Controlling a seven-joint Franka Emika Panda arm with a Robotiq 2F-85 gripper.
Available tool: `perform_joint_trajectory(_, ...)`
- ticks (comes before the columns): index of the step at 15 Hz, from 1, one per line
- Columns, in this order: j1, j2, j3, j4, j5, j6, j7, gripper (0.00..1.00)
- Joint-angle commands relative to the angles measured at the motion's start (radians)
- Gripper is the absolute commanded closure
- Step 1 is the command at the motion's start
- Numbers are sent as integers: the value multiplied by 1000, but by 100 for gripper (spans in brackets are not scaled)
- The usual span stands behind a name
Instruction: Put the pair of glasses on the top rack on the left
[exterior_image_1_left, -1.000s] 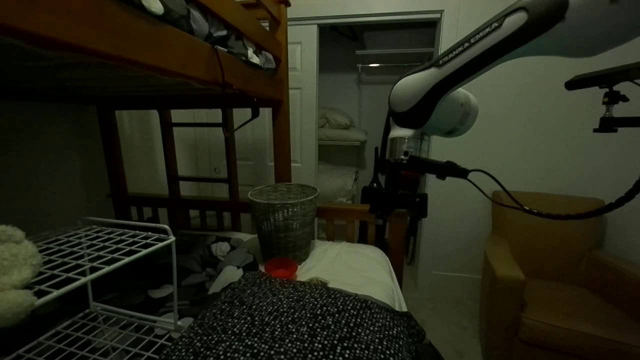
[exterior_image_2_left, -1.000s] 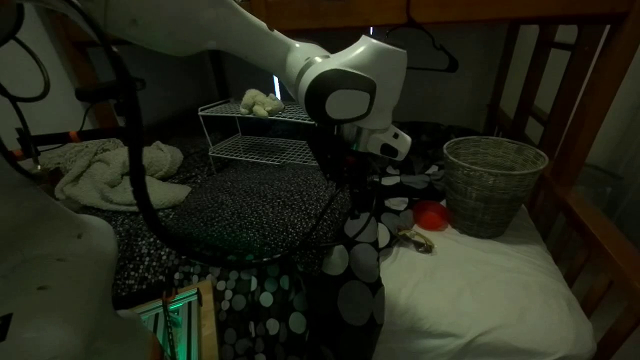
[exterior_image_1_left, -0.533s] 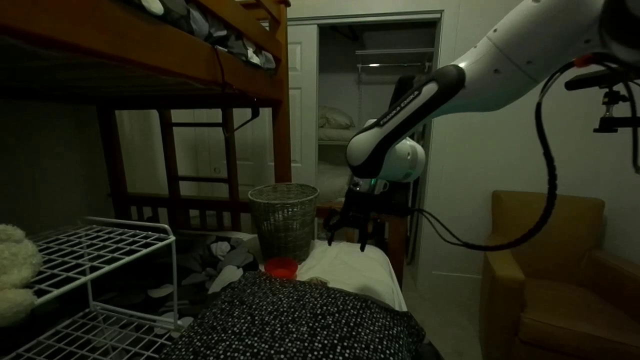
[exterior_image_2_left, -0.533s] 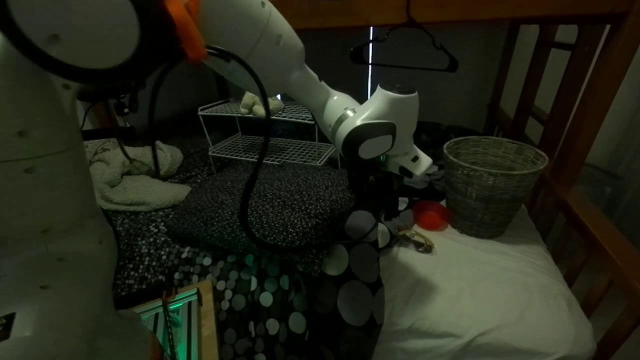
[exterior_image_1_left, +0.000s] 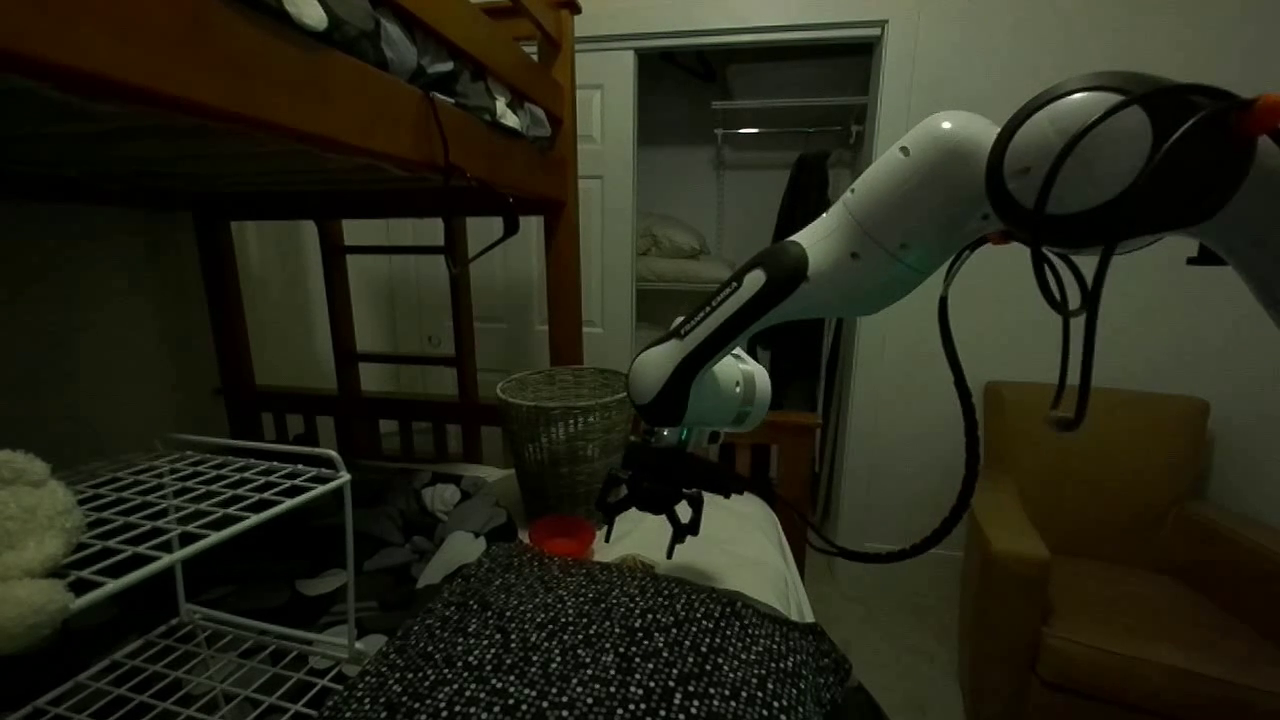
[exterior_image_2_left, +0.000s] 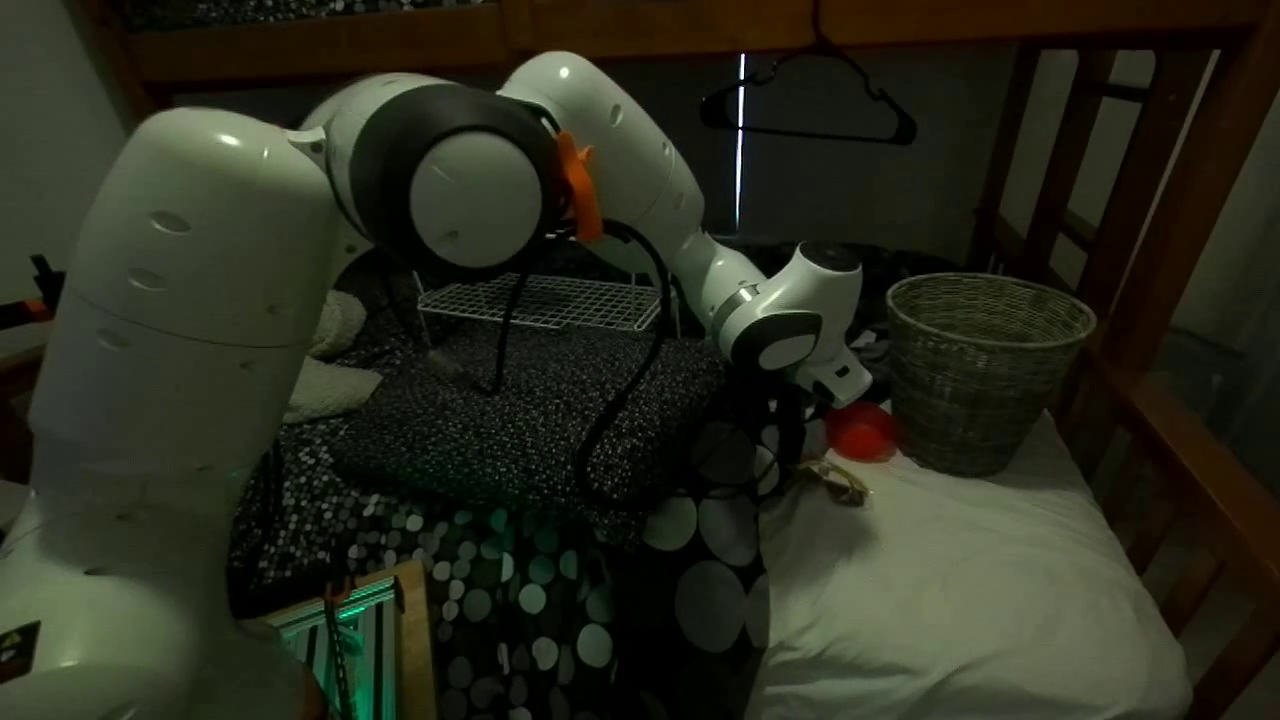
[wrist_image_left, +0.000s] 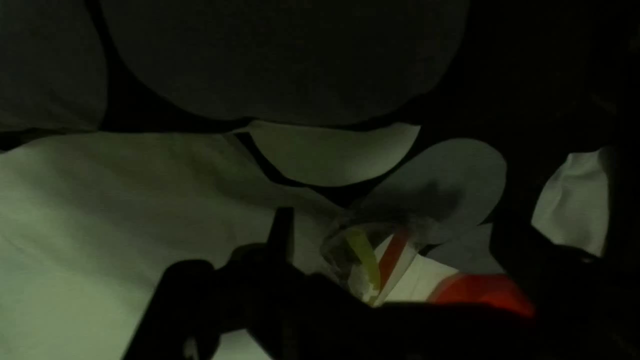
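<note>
The pair of glasses (exterior_image_2_left: 840, 482) lies on the bed by the white pillow's edge. In the wrist view the glasses (wrist_image_left: 367, 257) show a yellowish and a reddish strip, between the jaws and partly covered by the gripper's body. They show faintly in an exterior view (exterior_image_1_left: 635, 563). My gripper (exterior_image_1_left: 640, 548) points down, open, just above the glasses. Its fingers stand wide apart in the wrist view (wrist_image_left: 392, 220), with nothing between them gripped. The top rack (exterior_image_1_left: 215, 500) is the upper tier of a white wire rack; in an exterior view the arm hides most of it.
A pale stuffed toy (exterior_image_1_left: 35, 540) sits on the top rack. A tall woven basket (exterior_image_2_left: 985, 385) and a red bowl (exterior_image_2_left: 862, 432) stand close beside the glasses. A dark speckled cushion (exterior_image_1_left: 600, 640) lies between rack and pillow. A hanger (exterior_image_2_left: 815, 132) hangs from the bunk.
The arm has swung over the bed and lowered. In an exterior view the gripper has moved left and down, close above the glasses. It shows open from half a second ago. The glasses stay put.
</note>
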Motion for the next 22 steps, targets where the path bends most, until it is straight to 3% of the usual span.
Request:
perform_joint_trajectory(1, 11, 0, -13, 9, 11, -12, -6, 0)
perform_joint_trajectory(9, 28, 82, -6, 63, 13, 37, -16, 0)
perform_joint_trajectory(18, 151, 203, -124, 116, -53, 224, 104, 1)
perform_joint_trajectory(20, 171, 224, -146, 133, -63, 235, 137, 26)
perform_joint_trajectory(22, 181, 237, -155, 145, -70, 232, 158, 40)
